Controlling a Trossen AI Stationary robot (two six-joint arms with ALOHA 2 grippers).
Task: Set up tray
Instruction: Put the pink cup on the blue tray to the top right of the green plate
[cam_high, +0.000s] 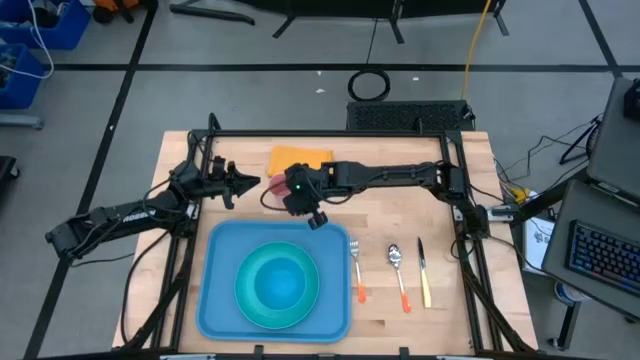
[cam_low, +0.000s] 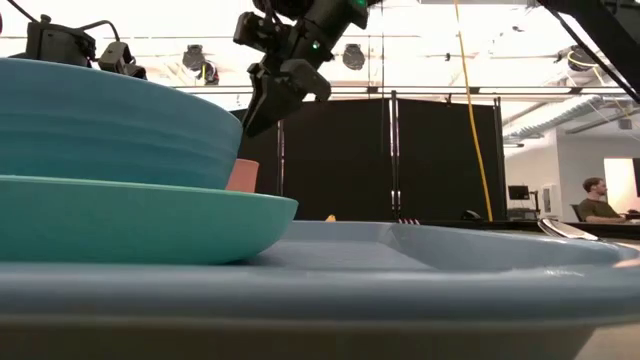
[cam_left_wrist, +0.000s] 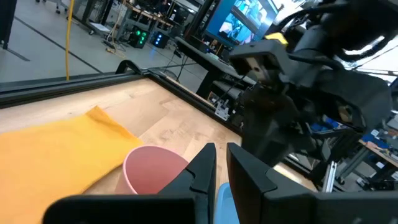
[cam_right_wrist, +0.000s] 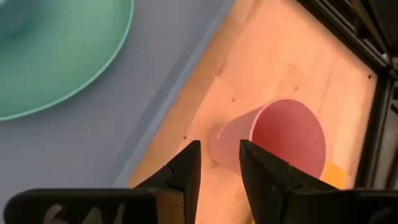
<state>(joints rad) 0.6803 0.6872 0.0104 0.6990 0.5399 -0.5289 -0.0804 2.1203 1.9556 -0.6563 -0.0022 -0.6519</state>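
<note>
So the tray (cam_high: 222, 300) sits on the near part of the table (cam_high: 480, 310), left of centre, with a teal plate (cam_high: 250, 300) on it and a blue bowl (cam_high: 282, 283) nested in that plate. In the low view those two fill the left side and hide most of what's behind them.

My right gripper (cam_right_wrist: 216, 163) hovers just past the tray's far edge, fingers a little apart with nothing between them, right over a pink cup (cam_right_wrist: 273, 140) standing upright on the wood. From above, my own arm covers that cup partly. My left gripper (cam_left_wrist: 221, 163) hangs over the far left of the table, fingers nearly together and empty, aimed at the same cup.

There's a yellow cloth (cam_high: 298, 158) on the far side beside the cup. Right of the tray: fork (cam_high: 356, 268), spoon (cam_high: 398, 270), knife (cam_high: 423, 272), side by side.

Room-wise, black curtains beyond the table, and a person (cam_low: 598, 200) seated far off on the right.
</note>
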